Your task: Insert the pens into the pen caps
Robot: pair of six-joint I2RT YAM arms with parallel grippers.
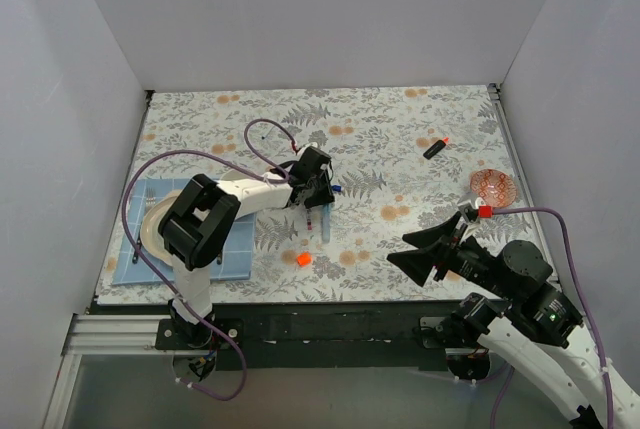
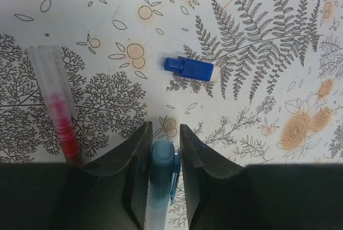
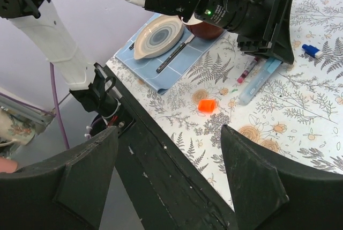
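Left claw clenched on the light blue pen; square its end to the dark blue cap first. Right claw gapes empty.

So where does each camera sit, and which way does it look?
Top external: above and behind the arm bases, looking down on the table; both arms show.
Left wrist: on the left arm, looking down at a slant; left gripper pinches the light blue pen.
Right wrist: on the right arm, facing the left arm; open right gripper at bottom.
Shared: both wrists see that pen and the dark blue cap.
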